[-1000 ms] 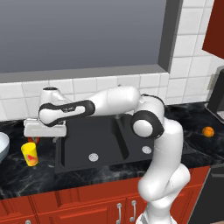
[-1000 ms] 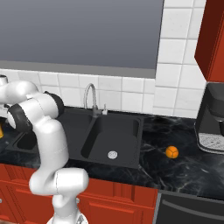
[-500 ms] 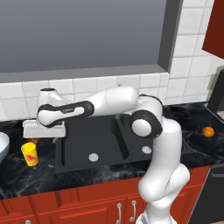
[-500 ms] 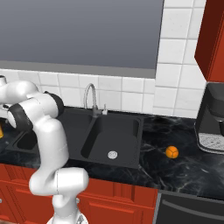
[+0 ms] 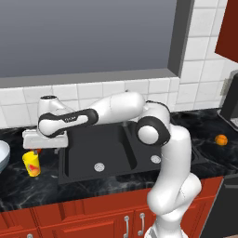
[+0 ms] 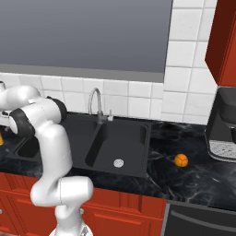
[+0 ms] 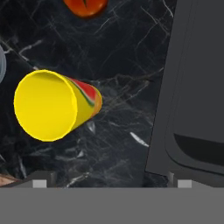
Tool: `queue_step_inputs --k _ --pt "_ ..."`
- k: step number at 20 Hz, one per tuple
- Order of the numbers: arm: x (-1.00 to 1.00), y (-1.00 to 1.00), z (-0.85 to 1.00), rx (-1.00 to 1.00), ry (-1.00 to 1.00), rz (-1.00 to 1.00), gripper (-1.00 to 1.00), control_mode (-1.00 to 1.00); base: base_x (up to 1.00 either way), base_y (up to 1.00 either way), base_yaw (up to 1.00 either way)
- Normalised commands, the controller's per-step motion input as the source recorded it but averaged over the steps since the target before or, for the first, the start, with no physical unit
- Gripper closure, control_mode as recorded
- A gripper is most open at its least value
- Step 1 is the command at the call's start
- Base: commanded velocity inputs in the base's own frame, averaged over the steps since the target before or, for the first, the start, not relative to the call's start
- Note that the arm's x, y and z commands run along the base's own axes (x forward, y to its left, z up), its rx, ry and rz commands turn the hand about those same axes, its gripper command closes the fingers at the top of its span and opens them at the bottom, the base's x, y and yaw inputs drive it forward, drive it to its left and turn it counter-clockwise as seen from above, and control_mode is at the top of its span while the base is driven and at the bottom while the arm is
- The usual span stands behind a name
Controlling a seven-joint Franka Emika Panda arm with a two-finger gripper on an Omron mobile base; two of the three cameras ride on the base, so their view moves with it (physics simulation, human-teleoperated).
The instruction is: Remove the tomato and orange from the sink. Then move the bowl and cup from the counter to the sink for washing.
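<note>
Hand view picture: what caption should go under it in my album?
Open claw hovering above the yellow cup, tomato beyond, sink alongside.

The cup [image 7: 50, 105] stands on the tabletop [image 7: 122, 57] below the hand [image 5: 45, 139], toward its left; the sink [image 7: 192, 87] lies to its right, the tomato [image 7: 85, 6] beyond the cup.
</note>
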Motion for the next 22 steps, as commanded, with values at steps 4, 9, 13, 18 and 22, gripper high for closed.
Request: queue_step_inputs --k 4,9,13,18,22 --pt "0.01 0.06 -0.07 -0.02 0.0 0.0 -1.0 -1.0 0.0 0.0 0.0" --pt "0.03 0.05 -0.08 -0.04 0.0 -0.01 -1.0 -1.0 0.0 0.0 0.0" --pt "0.06 0.05 -0.07 -0.04 0.0 -0.03 -1.0 -1.0 0.0 0.0 0.0" --pt "0.08 0.04 -0.05 -0.02 0.0 -0.02 -1.0 -1.0 0.0 0.0 0.0" --pt "0.08 0.05 -0.03 -0.01 0.0 -0.02 -1.0 -1.0 0.0 0.0 0.0"
